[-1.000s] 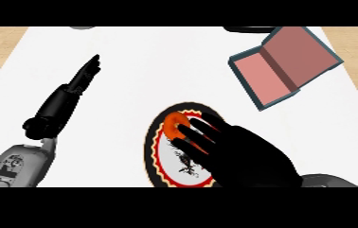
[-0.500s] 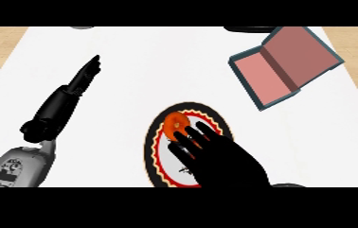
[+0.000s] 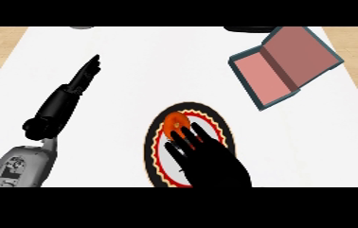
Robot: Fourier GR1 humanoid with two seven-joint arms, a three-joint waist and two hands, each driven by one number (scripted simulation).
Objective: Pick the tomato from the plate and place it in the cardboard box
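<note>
Head view shows the right hand (image 3: 210,163) coming in from the near edge, a little right of the middle. Its fingers (image 3: 187,139) are straight and spread, so the hand is open and holds nothing. It lies over the plate (image 3: 155,127) and hides most of the plate's middle and its near right part. The fingertips point toward the far side and reach the near edge of the tomato (image 3: 174,121); I cannot tell if they really touch it or only stand above it.

The tomato is orange-red and round. It sits on the far part of the plate, a little left of the plate's middle, and its near side is partly hidden by the fingers. The plate has a dark rim, then a red band with a toothed edge, and a pale centre.

The box (image 3: 283,66) lies well apart from the plate, at the far right of the white counter (image 3: 161,66). It is open, with a pinkish inside and dark outer edges, and it is turned at an angle to the counter's edges.

The left hand (image 3: 84,75) is at the left side, well apart from the plate. Its fingers are straight and together, pointing far and slightly right, so it is open too and touches no object.
</note>
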